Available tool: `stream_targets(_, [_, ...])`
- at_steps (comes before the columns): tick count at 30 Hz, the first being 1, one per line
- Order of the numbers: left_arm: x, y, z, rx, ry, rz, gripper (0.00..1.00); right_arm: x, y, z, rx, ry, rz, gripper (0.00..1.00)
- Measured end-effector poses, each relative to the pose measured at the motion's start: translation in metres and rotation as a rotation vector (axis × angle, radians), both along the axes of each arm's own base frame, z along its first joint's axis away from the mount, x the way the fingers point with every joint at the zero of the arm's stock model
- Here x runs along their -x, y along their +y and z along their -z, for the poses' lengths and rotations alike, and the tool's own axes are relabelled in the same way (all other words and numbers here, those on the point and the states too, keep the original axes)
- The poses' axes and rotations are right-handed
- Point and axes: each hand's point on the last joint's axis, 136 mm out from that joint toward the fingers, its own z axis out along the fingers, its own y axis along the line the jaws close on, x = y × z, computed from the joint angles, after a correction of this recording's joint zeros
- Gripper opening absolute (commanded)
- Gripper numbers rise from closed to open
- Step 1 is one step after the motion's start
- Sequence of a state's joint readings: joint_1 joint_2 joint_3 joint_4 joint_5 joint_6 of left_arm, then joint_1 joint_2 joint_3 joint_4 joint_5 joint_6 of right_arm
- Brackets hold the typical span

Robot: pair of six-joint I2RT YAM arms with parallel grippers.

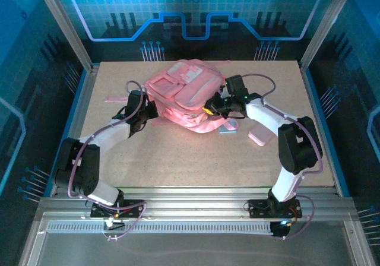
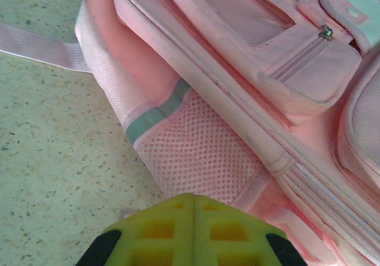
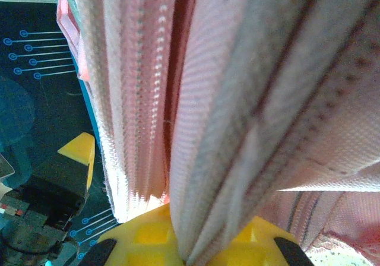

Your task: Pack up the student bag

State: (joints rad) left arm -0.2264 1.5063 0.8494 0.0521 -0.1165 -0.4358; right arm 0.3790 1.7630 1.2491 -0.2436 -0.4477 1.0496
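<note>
- The student bag (image 1: 187, 94), a soft pink backpack, lies front side up on the far middle of the speckled table (image 1: 178, 165), with both arms reaching in to its near edge
- The right gripper (image 1: 212, 107) is clamped on a fold of the bag's fabric at its near right edge; in the right wrist view the cloth and a line of zipper teeth (image 3: 139, 100) run straight down between the yellow pads (image 3: 148, 233)
- The step in hand looks like lifting the zipper edge to open the bag's mouth; to do it well, the pull should go up and away from the opening, slowly, so the thin fold does not slip out of the pinch
- The left gripper (image 1: 144, 116) is closed with its pads meeting, and nothing shows between them; it sits just beside the mesh side pocket (image 2: 196, 153), well above the table, and could steady that side against the pull
- A flat pink item (image 1: 259, 137) and a small pale blue item (image 1: 227, 130) lie near the right arm, likely waiting to be packed
- The right arm bows out to the right and bends back toward the bag; the left arm stretches low from its base up to the bag's left side
</note>
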Motion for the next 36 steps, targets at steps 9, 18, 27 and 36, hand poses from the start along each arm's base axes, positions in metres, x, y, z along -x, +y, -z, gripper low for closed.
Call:
stream_targets(9, [0.016,-0.078,-0.02,0.277,-0.002,0.15,0.52,-0.002,0.002,-0.006,-0.003,-0.012,-0.006,0.0])
stream_targets(18, [0.041,-0.134,-0.006,0.512,0.082,0.15,0.55,-0.002,0.004,-0.008,-0.003,-0.017,-0.011,0.0])
stream_targets(27, [0.037,-0.151,0.001,0.625,0.117,0.108,0.23,-0.003,0.002,-0.006,0.013,-0.023,0.001,0.0])
stream_targets(36, [0.04,-0.15,0.0,0.625,0.144,0.092,0.1,-0.003,0.001,-0.005,0.026,-0.029,-0.003,0.0])
